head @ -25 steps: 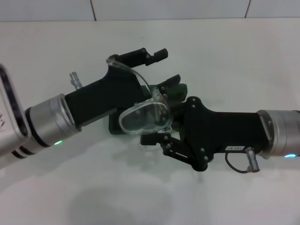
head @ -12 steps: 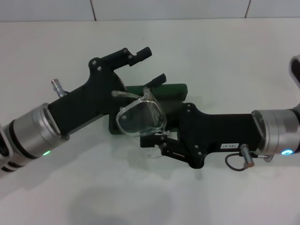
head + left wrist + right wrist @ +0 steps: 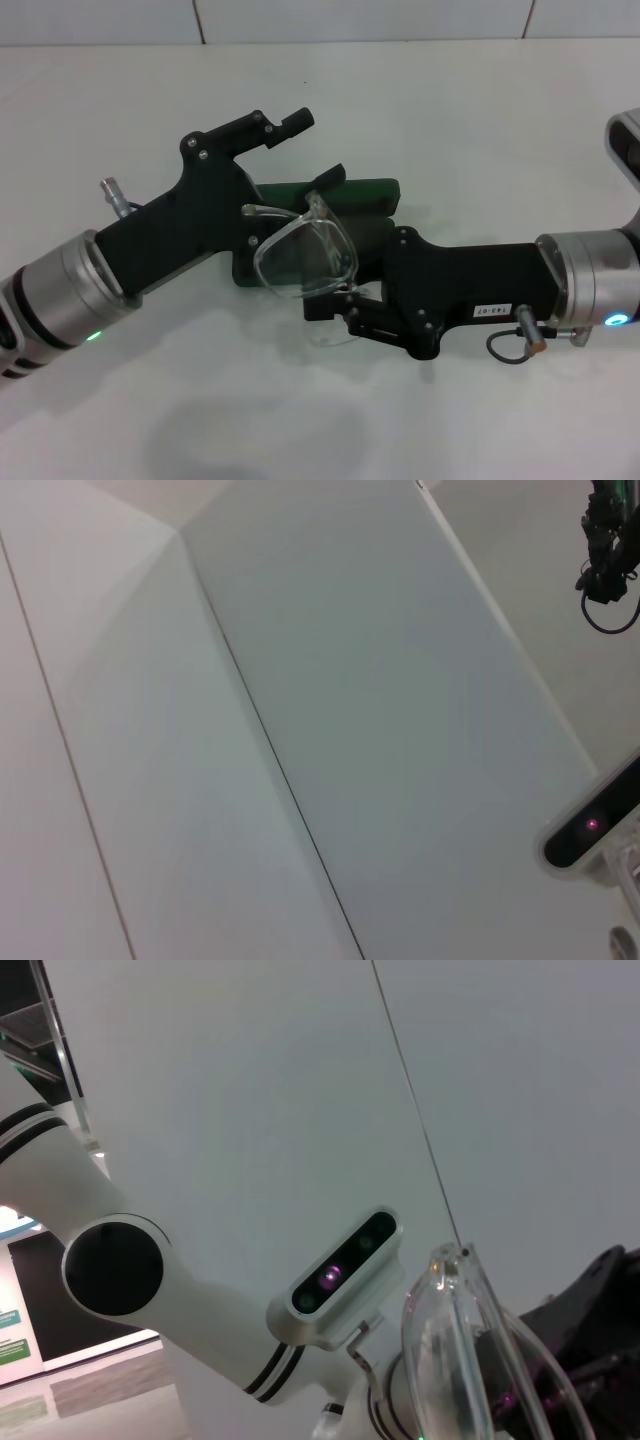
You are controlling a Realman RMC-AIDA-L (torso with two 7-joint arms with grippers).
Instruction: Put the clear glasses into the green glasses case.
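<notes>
My left gripper (image 3: 305, 150) sits spread, nothing between its fingers, just beyond the green glasses case (image 3: 345, 193) on the tabletop (image 3: 480, 120). The clear glasses (image 3: 305, 255) are pinched at the tip of my right gripper (image 3: 335, 297), lens upright, one arm pointing toward the left gripper, over the case's near-left end. The case runs crosswise under both grippers; the right arm holds the glasses, so it's nearer. I judge the glasses need to turn to line up with the case.
</notes>
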